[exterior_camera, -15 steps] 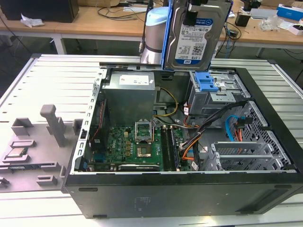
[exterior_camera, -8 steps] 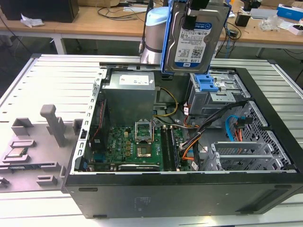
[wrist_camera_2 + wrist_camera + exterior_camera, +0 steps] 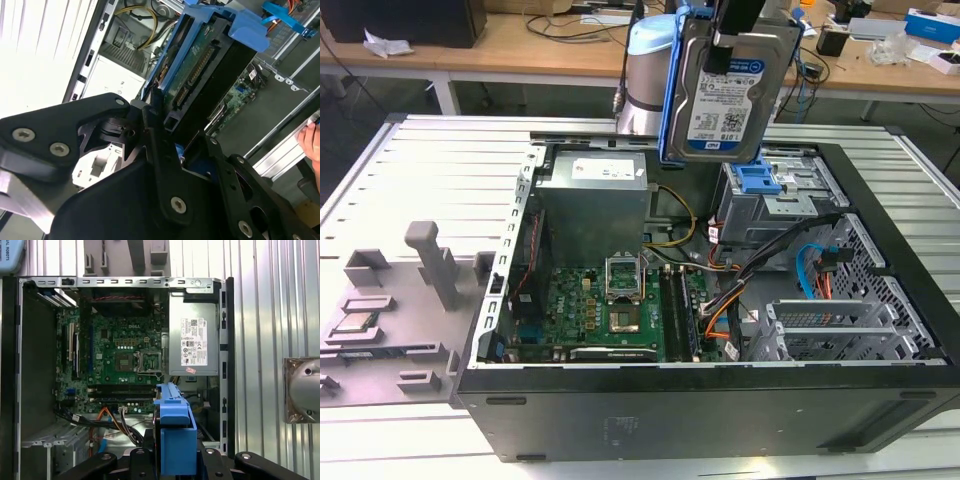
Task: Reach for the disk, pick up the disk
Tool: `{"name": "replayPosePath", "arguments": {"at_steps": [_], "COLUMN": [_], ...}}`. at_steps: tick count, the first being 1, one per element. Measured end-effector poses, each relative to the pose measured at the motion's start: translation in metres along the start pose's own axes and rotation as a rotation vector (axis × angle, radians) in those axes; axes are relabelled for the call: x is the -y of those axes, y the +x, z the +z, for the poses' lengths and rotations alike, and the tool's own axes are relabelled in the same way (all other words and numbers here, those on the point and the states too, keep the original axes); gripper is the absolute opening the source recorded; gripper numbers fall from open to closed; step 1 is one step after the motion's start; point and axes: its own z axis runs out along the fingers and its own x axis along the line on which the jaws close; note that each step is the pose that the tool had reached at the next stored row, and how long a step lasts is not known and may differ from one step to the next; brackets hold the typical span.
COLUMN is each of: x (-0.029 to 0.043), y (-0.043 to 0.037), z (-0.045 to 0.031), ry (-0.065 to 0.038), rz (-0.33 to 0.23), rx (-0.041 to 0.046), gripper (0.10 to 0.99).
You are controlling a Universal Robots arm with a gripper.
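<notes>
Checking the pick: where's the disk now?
In the exterior view, the disk is upright in the gripper, held above the case's drive bay.

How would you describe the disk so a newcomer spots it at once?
Find the open computer case. Above it hangs the disk, an upright flat silver slab. Unlike the power supply below, it has a blue bracket and a white-and-blue label.

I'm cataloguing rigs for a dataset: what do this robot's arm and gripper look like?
The arm is silver-grey with a light blue joint cap and a black cable alongside. The gripper is black, with angular linkage bars dotted with silver screw heads.
</notes>
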Motion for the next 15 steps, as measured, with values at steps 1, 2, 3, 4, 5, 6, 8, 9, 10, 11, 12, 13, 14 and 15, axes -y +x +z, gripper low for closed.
{"name": "replayPosePath", "arguments": {"at_steps": [1,2,3,4,5,6,8,9,10,11,12,13,14,15], "x": [0.0001,0.0002,0.0002,0.0002,0.0003,0.0003,0.0005,0.0007,0.0008,0.0008,0.001,0.0011,0.0012,0.0014], "y": [0.0036,0.0063,0.0081,0.0102,0.0117,0.0136,0.0191,0.0211,0.0219,0.0228,0.0245,0.0258,0.0272,0.0306], "z": [0.0008,0.0012,0.0015,0.0017,0.0019,0.002,0.0031,0.0051,0.0063,0.0078,0.0101,0.0115,0.0128,0.016], "ry": [0.0,0.0,0.0,0.0,0.0,0.0,0.0,0.0,0.0,0.0,0.0,0.0,0.0,0.0], "rz": [0.0,0.0,0.0,0.0,0.0,0.0,0.0,0.0,0.0,0.0,0.0,0.0,0.0,0.0], "rx": [0.0002,0.0001,0.0003,0.0002,0.0003,0.0002,0.0002,0.0003,0.0002,0.0002,0.0003,0.0002,0.0002,0.0002], "gripper": [0.365,0.365,0.365,0.365,0.365,0.365,0.365,0.365,0.365,0.365,0.365,0.365,0.365,0.365]}}
